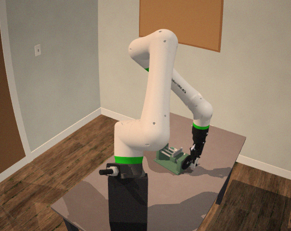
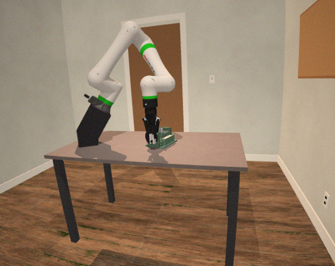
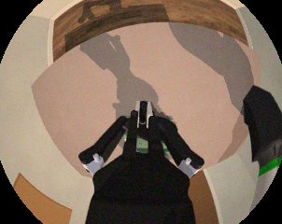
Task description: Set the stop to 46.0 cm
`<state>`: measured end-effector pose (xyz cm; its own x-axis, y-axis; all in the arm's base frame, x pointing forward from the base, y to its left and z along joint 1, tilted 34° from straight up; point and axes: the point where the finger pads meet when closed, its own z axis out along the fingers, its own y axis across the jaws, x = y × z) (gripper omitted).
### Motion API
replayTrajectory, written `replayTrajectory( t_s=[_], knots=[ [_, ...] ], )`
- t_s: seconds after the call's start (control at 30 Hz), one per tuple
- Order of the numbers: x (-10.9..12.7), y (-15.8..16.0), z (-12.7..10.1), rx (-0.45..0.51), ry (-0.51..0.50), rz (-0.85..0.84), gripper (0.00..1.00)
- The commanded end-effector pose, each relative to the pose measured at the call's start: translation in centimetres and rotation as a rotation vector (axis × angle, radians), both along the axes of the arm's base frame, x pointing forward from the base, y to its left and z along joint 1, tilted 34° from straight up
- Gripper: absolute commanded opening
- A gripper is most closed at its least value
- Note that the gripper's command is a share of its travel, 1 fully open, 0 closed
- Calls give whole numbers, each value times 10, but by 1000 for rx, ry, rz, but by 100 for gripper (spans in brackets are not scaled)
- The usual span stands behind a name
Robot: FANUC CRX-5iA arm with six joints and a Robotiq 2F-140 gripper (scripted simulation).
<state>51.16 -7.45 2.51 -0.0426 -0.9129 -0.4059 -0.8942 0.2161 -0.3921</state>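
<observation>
A green stop fixture (image 1: 172,159) with grey rails and a light stop block (image 1: 176,150) sits on the brown table, behind the arm's base. A black handwheel (image 1: 187,162) stands at its near end. My gripper (image 1: 193,161) comes down from above and is shut on the handwheel's handle. In the exterior view the gripper (image 2: 151,138) covers the wheel at the left end of the fixture (image 2: 162,140). In the wrist view the fingers' pale tips meet on a small black piece, the handle, over a bit of green; the wheel itself is hidden. I cannot read any scale.
The arm's dark pedestal (image 1: 127,198) stands at the table's near corner. The table edge (image 1: 234,164) runs to the right of the fixture. A door (image 2: 165,77) and a wall board (image 1: 180,22) are in the background.
</observation>
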Motion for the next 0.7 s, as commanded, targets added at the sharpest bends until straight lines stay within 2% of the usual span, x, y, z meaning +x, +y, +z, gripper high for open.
replayTrajectory(
  t_s=[0.0,0.67],
  knots=[
    [0,-1,2,0,0,0,4],
    [-5,-6,14,0,0,0,4]
  ],
)
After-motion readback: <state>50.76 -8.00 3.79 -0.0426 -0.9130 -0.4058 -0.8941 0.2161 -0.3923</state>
